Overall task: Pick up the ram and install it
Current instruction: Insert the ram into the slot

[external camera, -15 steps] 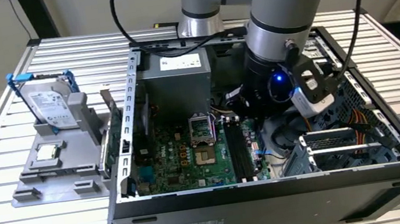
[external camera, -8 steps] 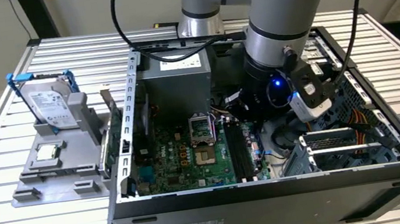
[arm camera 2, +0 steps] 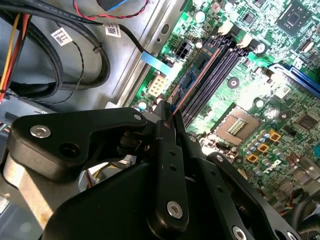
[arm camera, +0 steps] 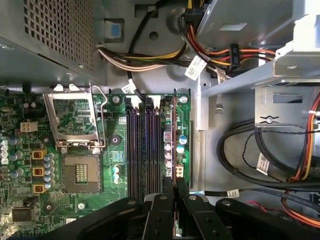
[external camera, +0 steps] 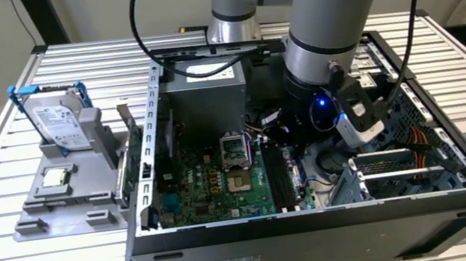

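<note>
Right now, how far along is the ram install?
Done: the ram is off the table and inside the case, held edge-on by the pincer beside the outermost of the black slots. In hand: the pincer is shut on the stick, parallel to that slot but not yet lined up over it. Left: it still has to be lined up and seated.

You can see the ram [arm camera 2: 196, 75] in the upper middle of the second wrist view: a long, thin bluish stick standing on edge beside the outermost black slot. In the first wrist view's centre, the ram [arm camera: 173, 145] appears edge-on, running straight down beside the empty slots.
</note>
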